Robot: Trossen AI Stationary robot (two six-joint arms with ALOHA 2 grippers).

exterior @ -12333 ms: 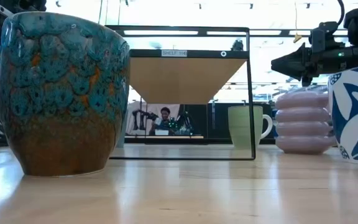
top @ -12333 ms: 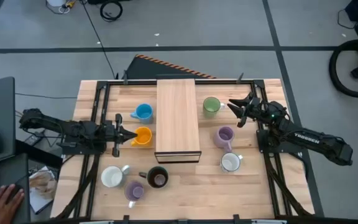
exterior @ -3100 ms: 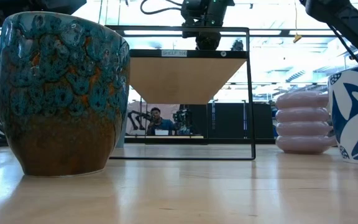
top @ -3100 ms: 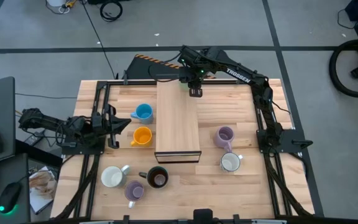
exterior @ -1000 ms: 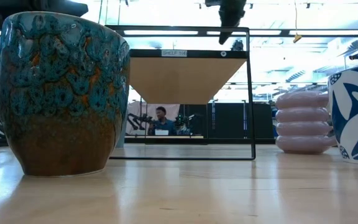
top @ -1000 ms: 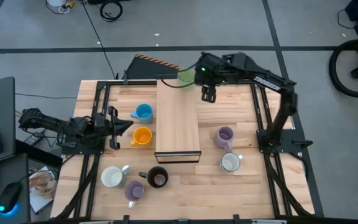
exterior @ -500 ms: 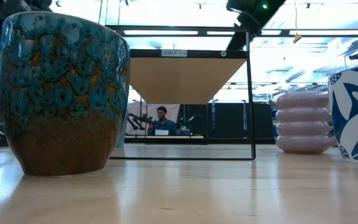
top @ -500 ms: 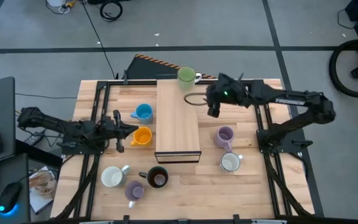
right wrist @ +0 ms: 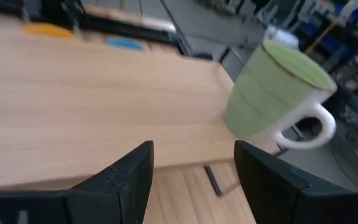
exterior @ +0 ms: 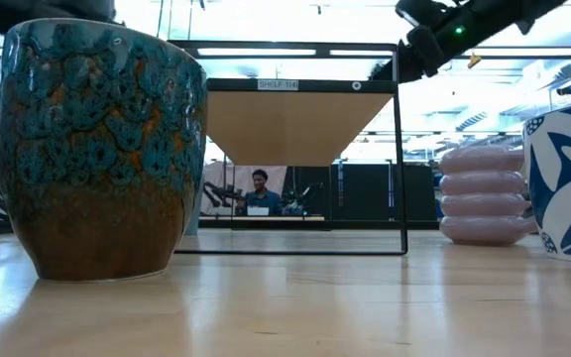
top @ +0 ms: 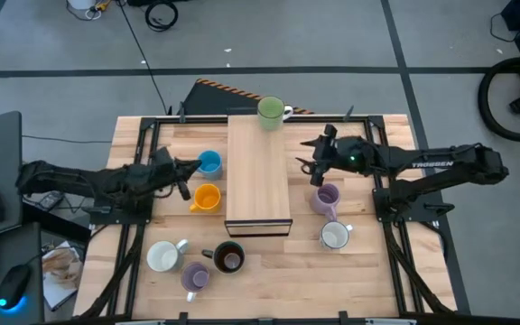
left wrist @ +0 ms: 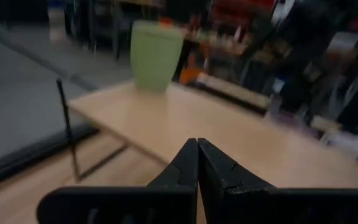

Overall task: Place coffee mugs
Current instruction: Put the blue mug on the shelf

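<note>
I see grey concrete floor [top: 332,36] all round, with a person seated far behind in the low view. The light wooden table [top: 269,271] carries a raised wooden shelf [top: 258,171] in its middle. The green mug [top: 271,111] stands upright at the shelf's far end. The blue mug [top: 209,162] and orange mug [top: 207,197] sit left of the shelf; the lilac mug [top: 328,197] and white mug [top: 335,236] sit right. My right gripper [top: 312,167] hangs spread, empty, high above the table, by the shelf's right side. My left gripper [top: 186,168], fingers pressed together, is near the blue mug.
</note>
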